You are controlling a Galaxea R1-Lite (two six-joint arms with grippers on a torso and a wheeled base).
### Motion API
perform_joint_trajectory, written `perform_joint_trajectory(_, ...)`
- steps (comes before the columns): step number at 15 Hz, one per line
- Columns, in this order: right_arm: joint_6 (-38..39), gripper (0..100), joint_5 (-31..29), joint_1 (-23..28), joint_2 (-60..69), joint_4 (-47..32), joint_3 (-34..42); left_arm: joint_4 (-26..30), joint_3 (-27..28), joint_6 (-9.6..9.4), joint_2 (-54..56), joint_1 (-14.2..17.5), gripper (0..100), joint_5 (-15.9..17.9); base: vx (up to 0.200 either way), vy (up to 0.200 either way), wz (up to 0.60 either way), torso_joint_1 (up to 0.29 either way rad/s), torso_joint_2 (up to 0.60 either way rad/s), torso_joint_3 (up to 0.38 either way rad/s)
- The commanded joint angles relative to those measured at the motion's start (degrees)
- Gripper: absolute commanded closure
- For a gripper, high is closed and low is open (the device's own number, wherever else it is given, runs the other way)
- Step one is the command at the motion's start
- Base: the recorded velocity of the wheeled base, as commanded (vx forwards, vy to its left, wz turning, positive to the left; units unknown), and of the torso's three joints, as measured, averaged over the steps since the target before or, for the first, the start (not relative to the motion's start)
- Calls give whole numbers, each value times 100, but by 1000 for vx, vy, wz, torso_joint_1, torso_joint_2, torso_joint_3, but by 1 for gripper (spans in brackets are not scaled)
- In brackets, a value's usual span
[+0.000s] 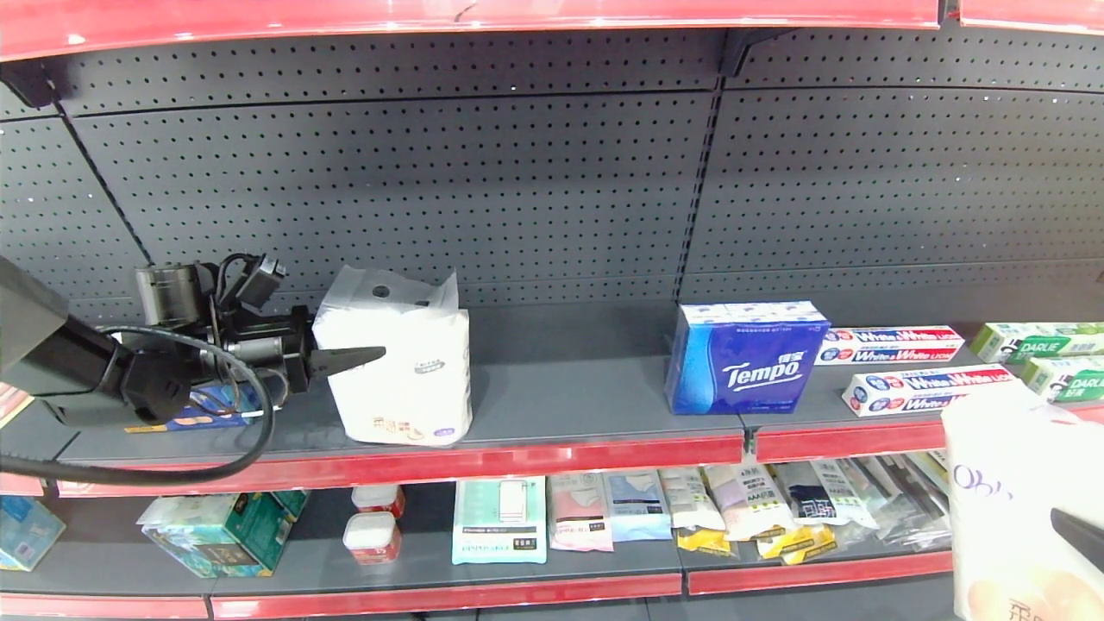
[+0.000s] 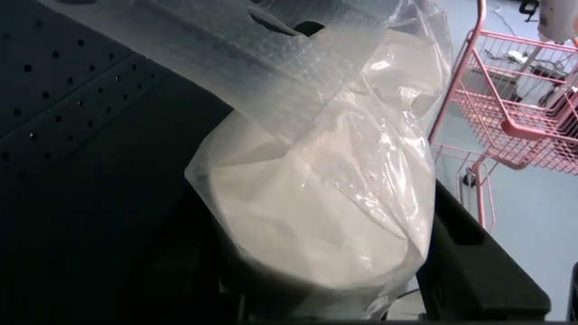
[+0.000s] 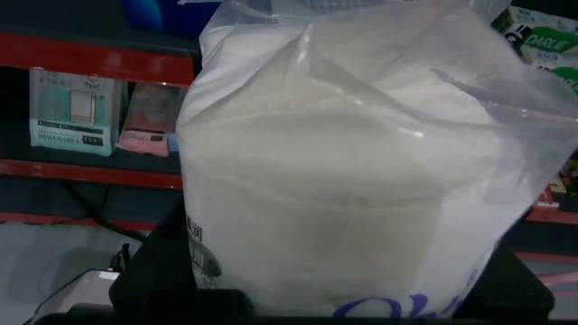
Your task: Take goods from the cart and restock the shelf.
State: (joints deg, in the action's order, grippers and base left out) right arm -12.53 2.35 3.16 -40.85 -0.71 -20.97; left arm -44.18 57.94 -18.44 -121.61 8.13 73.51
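Note:
A white tissue pack (image 1: 405, 371) in clear plastic stands upright on the left part of the grey shelf (image 1: 561, 388). My left gripper (image 1: 371, 345) is shut on this pack; one black finger (image 1: 345, 358) lies across its front and the other is hidden behind it. The left wrist view has the same pack (image 2: 316, 199) close up between the fingers. A second white tissue pack (image 1: 1009, 509) hangs in front of the lower shelves at the bottom right, with my right gripper (image 1: 1078, 530) shut on it. Its wrapped body (image 3: 361, 181) shows close up in the right wrist view.
A blue tissue box (image 1: 742, 358) stands mid-shelf, with toothpaste boxes (image 1: 897, 345) and green boxes (image 1: 1044, 341) to its right. Bare shelf lies between the white pack and the blue box. Small goods (image 1: 604, 509) line the lower shelf. A pink cart (image 2: 524, 99) stands behind.

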Motion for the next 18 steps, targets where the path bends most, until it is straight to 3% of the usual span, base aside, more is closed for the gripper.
perform_joint_trajectory(1,-4,100,2,1,-2,0,14,-56,-55,-1,-20,-31,100,-144,0,0,0,0,0,0)
perform_joint_trajectory(8,-12,100,2,1,33,0,14,-135,-345,-10,-3,-154,100,-258,0,0,0,0,0,0)
perform_joint_trajectory(18,-12,100,2,1,33,0,14,-179,-310,8,15,-101,100,-241,0,0,0,0,0,0)
